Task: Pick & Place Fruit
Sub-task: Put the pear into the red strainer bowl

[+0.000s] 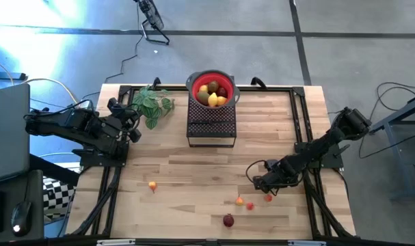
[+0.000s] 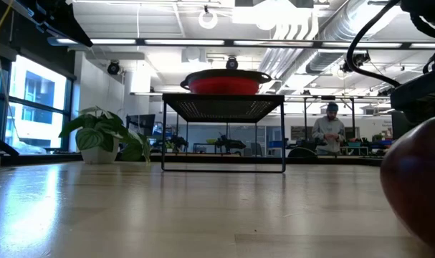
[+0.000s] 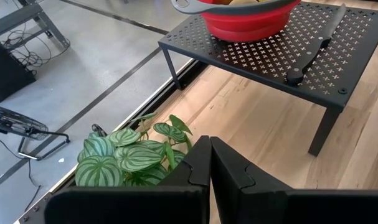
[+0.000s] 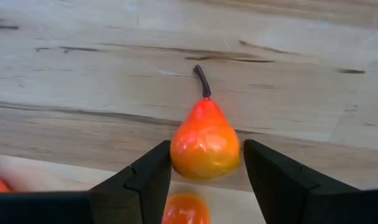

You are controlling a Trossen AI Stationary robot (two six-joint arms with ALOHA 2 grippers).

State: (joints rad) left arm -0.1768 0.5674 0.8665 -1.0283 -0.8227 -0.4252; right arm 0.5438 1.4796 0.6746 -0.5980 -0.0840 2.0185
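A small orange-red pear [image 4: 205, 146] with a dark stem lies on the wood near the table's right front. My right gripper [image 4: 207, 180] points down over it, open, one finger on each side of the fruit. Other small fruit lie nearby on the table: tiny orange and red ones [image 1: 239, 201] [image 1: 269, 197], a dark red ball [image 1: 228, 220] and an orange one [image 1: 152, 185]. A red bowl [image 1: 193, 83] holding lemons and other fruit stands on a black mesh stand [image 1: 210, 126]. At the table's left edge my left gripper [image 3: 210, 165] is shut and holds nothing. My right gripper comes at the pear from above, a finger at either side of its round lower half. One finger [image 4: 152, 174] stands right against the pear's side [image 4: 174, 152]; I cannot tell whether it touches. A narrow gap shows at the other finger. The pear lies on the table.
A green leafy plant [image 1: 152, 104] stands at the far left, just in front of my left gripper. A black-handled knife [image 3: 313, 46] lies on the mesh stand beside the bowl. The dark red ball [image 2: 418, 186] looms close in the low view. A person stands in the room beyond.
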